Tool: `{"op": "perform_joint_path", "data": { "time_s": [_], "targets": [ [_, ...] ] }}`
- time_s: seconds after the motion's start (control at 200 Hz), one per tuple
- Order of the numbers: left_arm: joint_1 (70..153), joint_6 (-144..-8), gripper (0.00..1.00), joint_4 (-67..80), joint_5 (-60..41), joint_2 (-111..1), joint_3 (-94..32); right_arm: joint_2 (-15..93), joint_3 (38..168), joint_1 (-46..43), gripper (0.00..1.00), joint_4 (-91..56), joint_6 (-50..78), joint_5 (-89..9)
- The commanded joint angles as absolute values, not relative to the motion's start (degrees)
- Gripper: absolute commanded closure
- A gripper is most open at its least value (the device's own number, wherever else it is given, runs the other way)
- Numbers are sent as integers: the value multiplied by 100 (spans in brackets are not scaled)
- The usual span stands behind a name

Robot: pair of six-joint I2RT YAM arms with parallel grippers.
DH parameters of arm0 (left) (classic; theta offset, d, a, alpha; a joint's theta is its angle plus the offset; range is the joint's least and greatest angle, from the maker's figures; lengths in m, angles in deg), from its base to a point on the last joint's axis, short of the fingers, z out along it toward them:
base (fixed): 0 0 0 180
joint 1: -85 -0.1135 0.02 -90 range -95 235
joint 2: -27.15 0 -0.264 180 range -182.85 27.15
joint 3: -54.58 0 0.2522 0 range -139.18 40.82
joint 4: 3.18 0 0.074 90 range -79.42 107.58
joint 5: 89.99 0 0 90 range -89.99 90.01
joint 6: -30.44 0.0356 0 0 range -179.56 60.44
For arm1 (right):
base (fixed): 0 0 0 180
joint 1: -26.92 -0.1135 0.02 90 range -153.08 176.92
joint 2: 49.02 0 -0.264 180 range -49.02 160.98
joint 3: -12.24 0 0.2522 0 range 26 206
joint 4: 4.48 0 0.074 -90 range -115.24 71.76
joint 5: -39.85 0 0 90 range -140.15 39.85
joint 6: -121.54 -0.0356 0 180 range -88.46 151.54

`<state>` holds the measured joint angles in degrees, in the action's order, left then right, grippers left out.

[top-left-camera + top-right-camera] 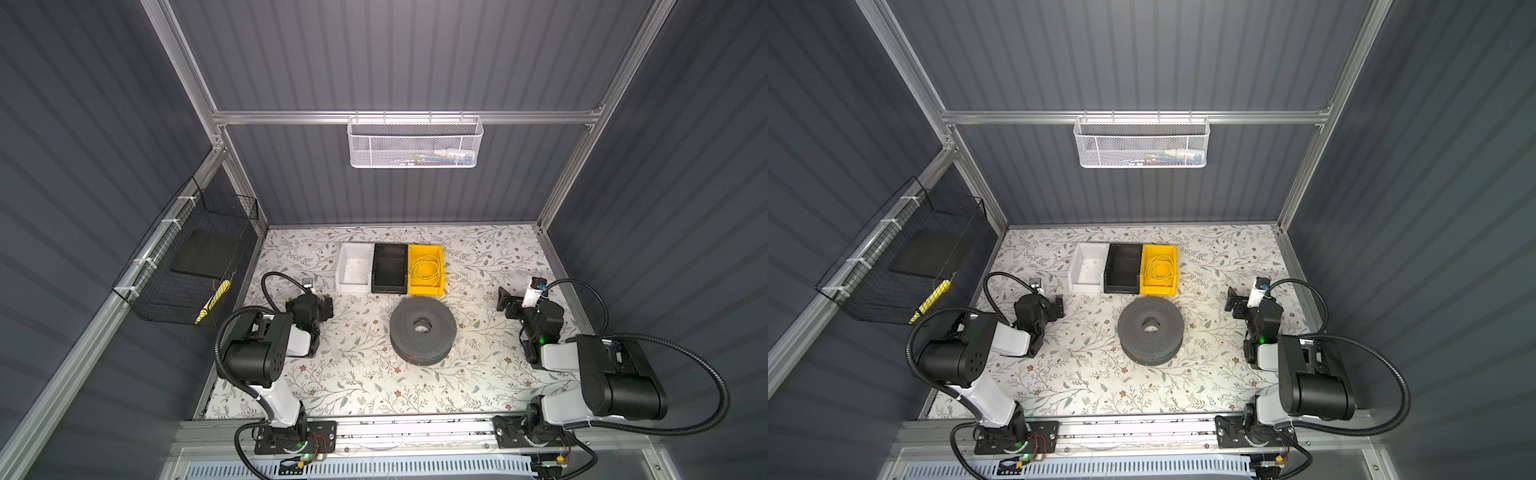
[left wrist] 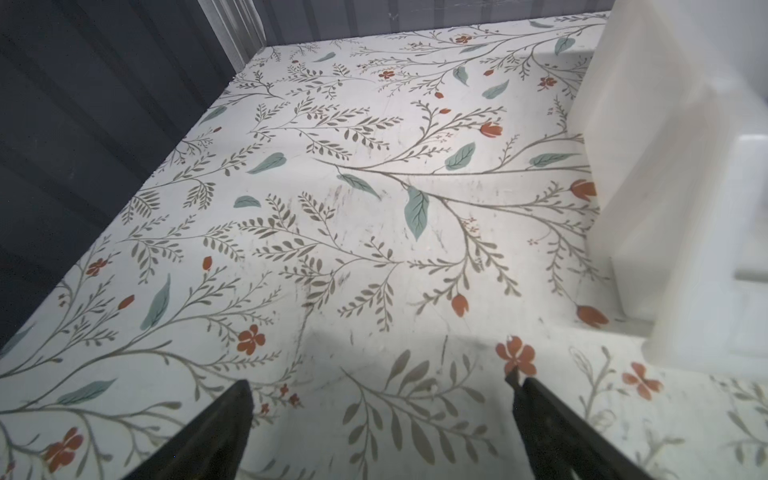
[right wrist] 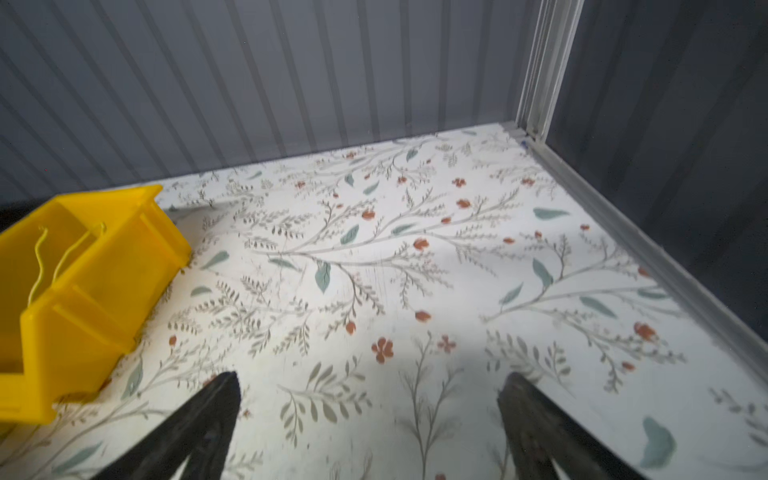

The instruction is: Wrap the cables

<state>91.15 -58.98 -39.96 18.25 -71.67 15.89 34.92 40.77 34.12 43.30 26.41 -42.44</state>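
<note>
A grey perforated spool (image 1: 422, 328) (image 1: 1150, 328) lies flat mid-table; a trace of red cable (image 1: 410, 356) shows in its groove at the near edge. A pale yellow cable (image 1: 424, 266) (image 1: 1158, 268) lies coiled in the yellow bin (image 1: 436, 286) (image 3: 95, 282), and its strands (image 3: 39, 257) show in the right wrist view. My left gripper (image 1: 326, 307) (image 2: 380, 380) is open over bare table, left of the spool and beside the white bin (image 2: 665, 166). Right of the spool, my right gripper (image 1: 505, 301) (image 3: 371, 376) is open with nothing between its fingers.
White bin (image 1: 353, 266), black bin (image 1: 389, 268) and the yellow bin stand in a row behind the spool. A white mesh basket (image 1: 415, 143) hangs on the back rail. A black wire basket (image 1: 195, 266) on the left wall holds a yellow-black item (image 1: 212, 301).
</note>
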Motion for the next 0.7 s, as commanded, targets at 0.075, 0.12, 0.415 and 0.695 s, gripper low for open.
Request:
{"op": "perform_joint_path", "data": {
  "time_s": [0.075,0.12,0.415,0.695],
  "targets": [
    [9036,-5962,0,-4003,1626,-7096,1345,3456,4297,3439,1,4078,2599,-4224],
    [9036,-5939,0,-4288,1619,-7170,1389,3440,4332,3431,1,4001,2616,-4224],
    [9039,-5956,0,-4198,1630,-7118,1403,3451,4376,3404,1,3931,2666,-4188],
    [9039,-5954,0,-4198,1628,-7111,1402,3482,4552,3229,1,3606,2776,-4487]
  ]
}}
